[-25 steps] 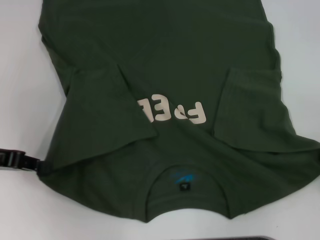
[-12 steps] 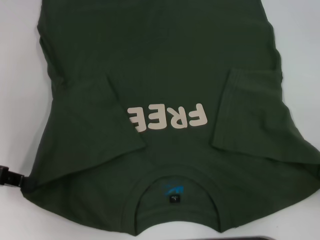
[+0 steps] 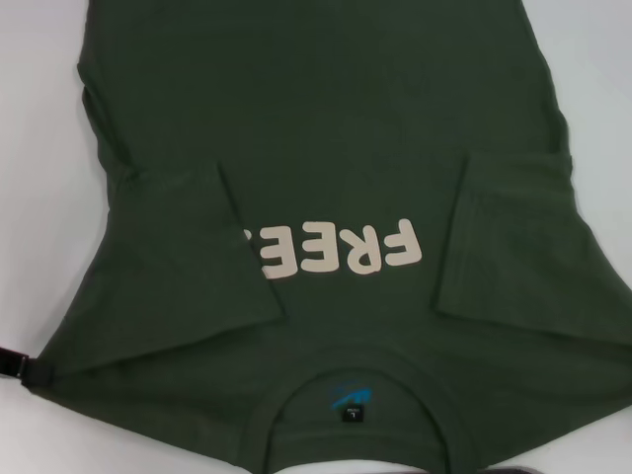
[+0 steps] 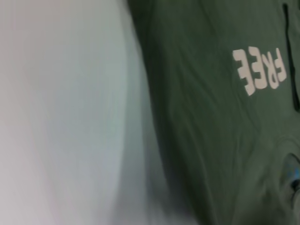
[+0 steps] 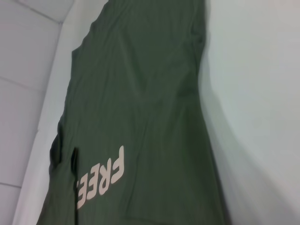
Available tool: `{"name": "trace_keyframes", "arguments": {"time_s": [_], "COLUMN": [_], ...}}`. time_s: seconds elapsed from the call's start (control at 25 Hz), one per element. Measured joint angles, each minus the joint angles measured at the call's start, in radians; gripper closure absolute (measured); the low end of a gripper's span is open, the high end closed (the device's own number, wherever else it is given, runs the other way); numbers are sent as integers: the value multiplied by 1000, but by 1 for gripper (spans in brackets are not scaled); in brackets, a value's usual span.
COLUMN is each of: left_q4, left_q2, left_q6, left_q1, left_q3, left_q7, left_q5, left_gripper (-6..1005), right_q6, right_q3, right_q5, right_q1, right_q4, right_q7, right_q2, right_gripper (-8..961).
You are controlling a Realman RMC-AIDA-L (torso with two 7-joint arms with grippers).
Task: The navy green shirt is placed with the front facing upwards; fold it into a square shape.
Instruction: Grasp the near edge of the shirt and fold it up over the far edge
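A: So, starting at your left, what did you have there?

B: You had the left gripper at the left edge of the head view, only a dark tip showing, touching the near left shoulder corner of the dark olive-green short-sleeved cotton shirt. Its fingers were almost closed, and most likely they had hold of the cloth.

A: And the shirt itself?

B: It lay front up on the white table, collar nearest you, hem running out of the top of the view. Your left sleeve was folded inward onto the chest, its edge covering the end of the cream block letters. The small black neck label sat inside the collar, below the letters.

A: Further right?

B: The right sleeve was folded in too, stopping just beside the first letter. Your right gripper didn't show in any view; its wrist camera saw only the shirt, the table and the tiled floor.
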Motion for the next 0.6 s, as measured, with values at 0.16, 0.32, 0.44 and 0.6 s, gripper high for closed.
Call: {"name": "trace_keyframes", "arguments": {"time_s": [0.16,0.32,0.44,0.6], "left_q4": [-3,-2,-2,-6], "left_q2": [1,1,0,-5], "left_q6": [0,0,1,5], "left_q1": [0,6,6,0], "left_q3": [-2,-2,-2,2], "left_q7": [1,1,3,8], "left_q5": [21,22,19,21], "left_gripper": [978,978,978,978], "right_q6": [-7,-10,-11,-21], "right_q3": [12,14,17,14], "right_q5": [0,1,2,1], "right_q1": [-12,-15,-2,28], "right_q4": [0,0,1,2], "right_q7": [0,0,1,3], "right_q2": [-3,-2,-1,0], "right_gripper": [950,950,950,951]}}
